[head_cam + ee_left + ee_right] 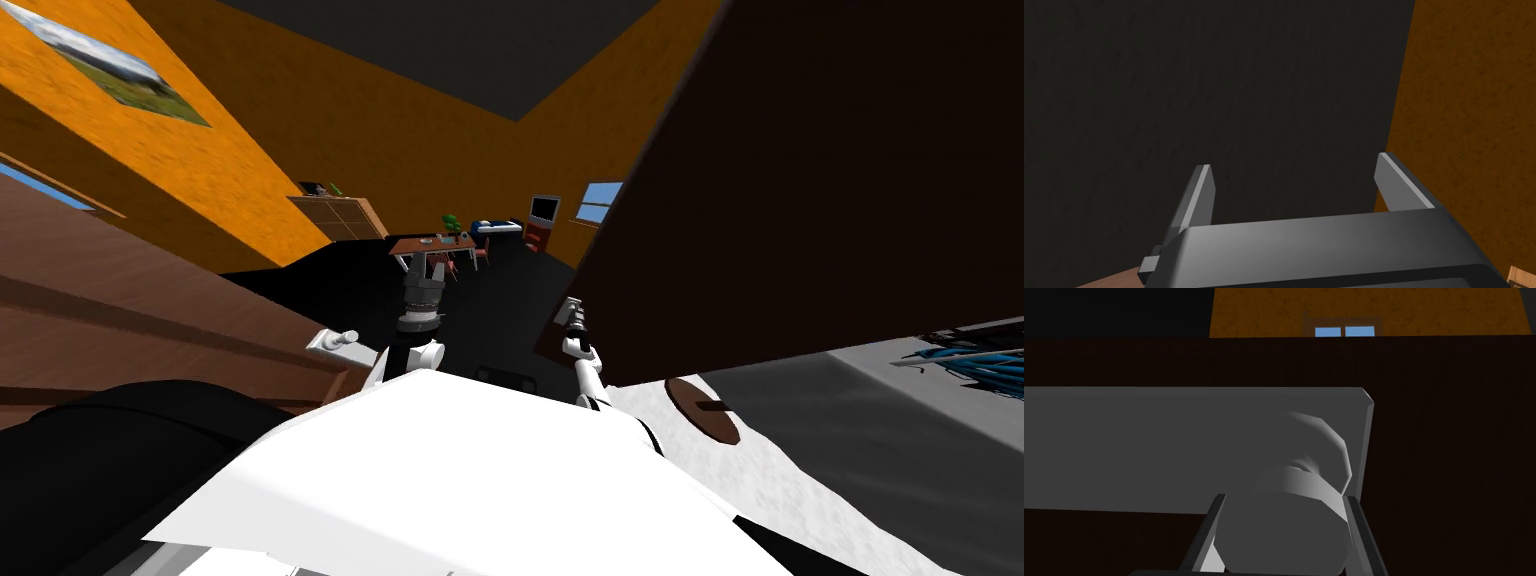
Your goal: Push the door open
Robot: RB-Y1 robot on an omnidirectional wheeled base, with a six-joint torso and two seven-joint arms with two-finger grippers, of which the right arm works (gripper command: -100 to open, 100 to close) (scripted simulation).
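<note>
One tool, right, around door knob

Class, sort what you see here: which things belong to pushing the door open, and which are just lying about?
Belongs to the job:
dark brown door
grey door handle
right gripper, shut on that handle

Just about:
left gripper, open and idle
dining table
potted plant
wooden cabinet
wall picture
window

Dark brown door, ajar (grey knob)
</note>
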